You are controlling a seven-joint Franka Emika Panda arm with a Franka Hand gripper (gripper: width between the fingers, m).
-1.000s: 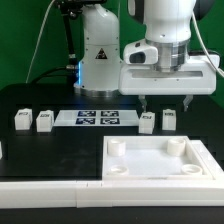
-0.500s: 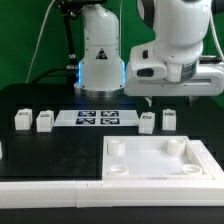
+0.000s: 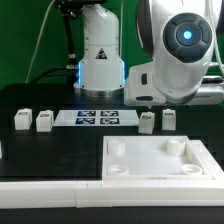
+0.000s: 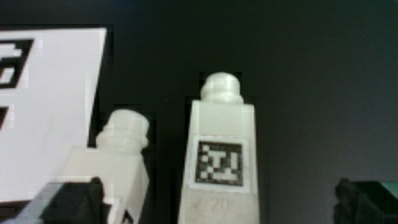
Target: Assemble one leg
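Exterior view: black worktop (image 3: pixel 60 150), marker board (image 3: pixel 97 119) at centre. Far-left leg (image 3: pixel 20 119) and second-left leg (image 3: pixel 43 121) stand at mid-left, well apart from me. The big white panel (image 3: pixel 150 162) with round corner sockets fills the lower right. My own wrist housing blocks the claw there.

Target leg (image 3: pixel 170 119) is at mid-right, just behind the panel, with the neighbour leg (image 3: pixel 147 122) between it and the marker board.

Wrist view: claw (image 4: pixel 217 200) is spread wide, nothing pinched. The leg (image 4: pixel 222 130) sits between the fingertips (image 4: pixel 63 200), tag facing the camera, peg end pointing away, with dark gaps on both sides. The neighbour leg (image 4: pixel 118 150) crowds one fingertip; can't tell if they touch. The marker board (image 4: pixel 45 90) lies beyond it.
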